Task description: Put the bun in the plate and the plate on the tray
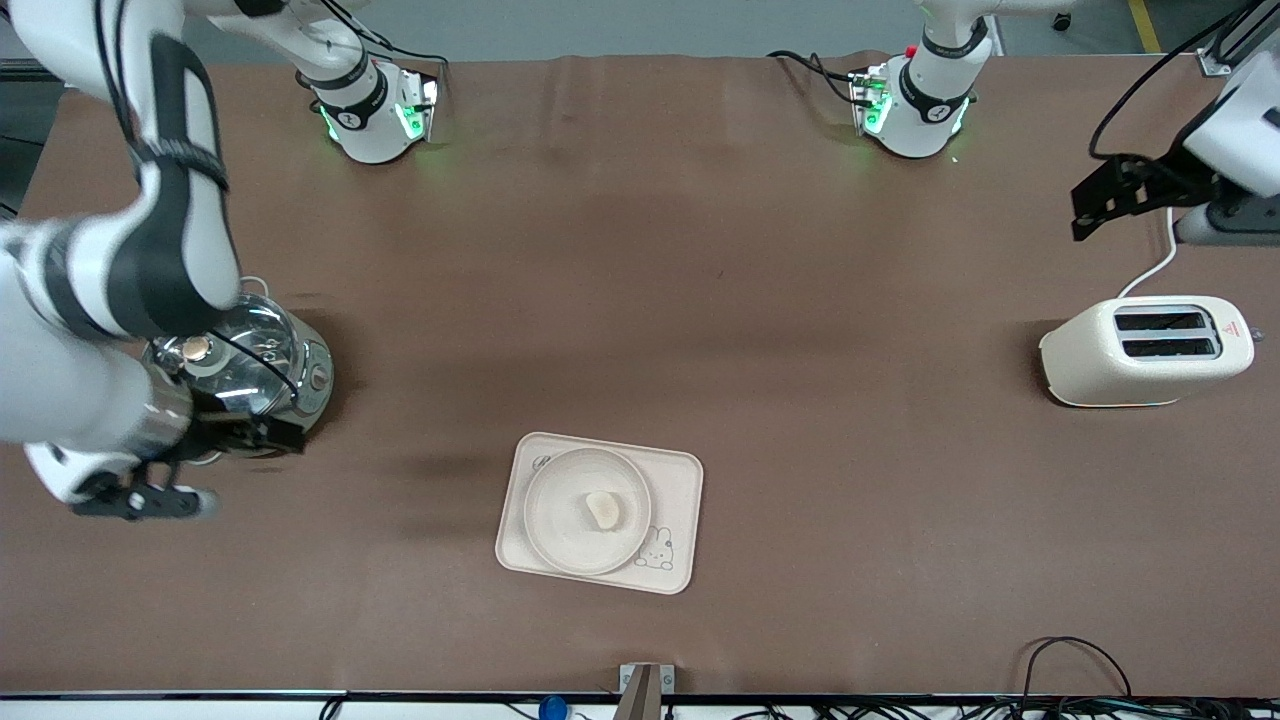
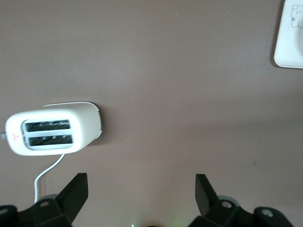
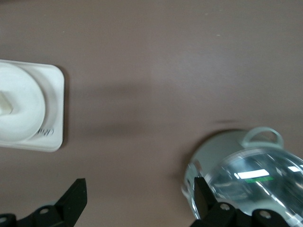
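The bun (image 1: 604, 508) lies in the round plate (image 1: 560, 525), and the plate sits on the rectangular tray (image 1: 675, 480) with the rabbit drawing, near the table's middle on the side nearer the front camera. The right wrist view shows the tray's end (image 3: 53, 106), the plate (image 3: 26, 111) and part of the bun (image 3: 4, 101). My right gripper (image 1: 262, 436) (image 3: 139, 184) is open and empty, up beside a steel pot, well away from the tray. My left gripper (image 1: 1100, 205) (image 2: 140, 179) is open and empty, over the table near a toaster. The left wrist view shows a tray corner (image 2: 289, 45).
A steel pot with a glass lid (image 1: 245, 370) (image 3: 246, 175) stands toward the right arm's end. A cream toaster (image 1: 1145, 350) (image 2: 52, 127) with a white cord stands toward the left arm's end. Cables lie along the table's front edge.
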`<state>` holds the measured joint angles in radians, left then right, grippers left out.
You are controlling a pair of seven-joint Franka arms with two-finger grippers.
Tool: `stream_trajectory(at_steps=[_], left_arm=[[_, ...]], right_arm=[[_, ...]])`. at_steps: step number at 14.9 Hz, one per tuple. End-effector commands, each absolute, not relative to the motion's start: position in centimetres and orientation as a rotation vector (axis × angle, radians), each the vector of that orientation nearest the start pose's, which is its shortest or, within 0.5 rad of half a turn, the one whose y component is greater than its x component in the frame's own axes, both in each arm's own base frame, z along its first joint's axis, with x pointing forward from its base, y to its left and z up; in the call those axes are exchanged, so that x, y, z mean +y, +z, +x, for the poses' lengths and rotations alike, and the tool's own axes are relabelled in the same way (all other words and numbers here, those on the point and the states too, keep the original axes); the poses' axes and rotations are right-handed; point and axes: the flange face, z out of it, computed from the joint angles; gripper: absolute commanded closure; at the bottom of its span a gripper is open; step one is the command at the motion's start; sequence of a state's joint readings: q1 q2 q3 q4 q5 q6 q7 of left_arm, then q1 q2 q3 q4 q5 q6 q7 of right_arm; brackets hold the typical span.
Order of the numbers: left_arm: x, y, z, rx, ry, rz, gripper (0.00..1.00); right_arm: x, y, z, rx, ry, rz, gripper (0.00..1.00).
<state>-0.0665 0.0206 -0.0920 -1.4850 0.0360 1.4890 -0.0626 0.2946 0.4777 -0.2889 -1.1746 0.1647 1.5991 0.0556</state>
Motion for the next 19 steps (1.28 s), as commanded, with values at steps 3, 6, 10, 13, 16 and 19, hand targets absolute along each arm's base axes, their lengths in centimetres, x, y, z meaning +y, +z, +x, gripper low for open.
stream_trajectory(at_steps=[3, 6, 10, 13, 16, 19], left_arm=[[-16.7, 54.6, 61.2, 0.082, -0.019, -3.137, 0.00], [-22.4, 49.2, 63.2, -0.016, -0.095, -3.165, 0.00], [-21.5, 48.9, 63.8, -0.021, -0.123, -3.133, 0.00], [-20.1, 51.4, 62.7, -0.009, -0.132, -3.063, 0.00], [-16.5, 57.4, 59.7, 0.107, -0.081, -3.026, 0.00], [-14.0, 61.9, 56.5, 0.194, -0.048, -3.075, 0.00]], right_arm=[[0.1, 61.6, 59.8, 0.112, 0.005, -3.114, 0.00], [-3.1, 64.9, 54.9, 0.137, -0.043, -3.139, 0.00], [-4.0, 67.0, 52.6, 0.152, -0.036, -3.135, 0.00], [-3.9, 67.4, 52.3, 0.143, -0.031, -3.138, 0.00], [-4.1, 66.5, 52.5, 0.107, -0.002, -3.141, 0.00], [-3.6, 66.2, 52.7, 0.091, -0.007, -3.146, 0.00]])
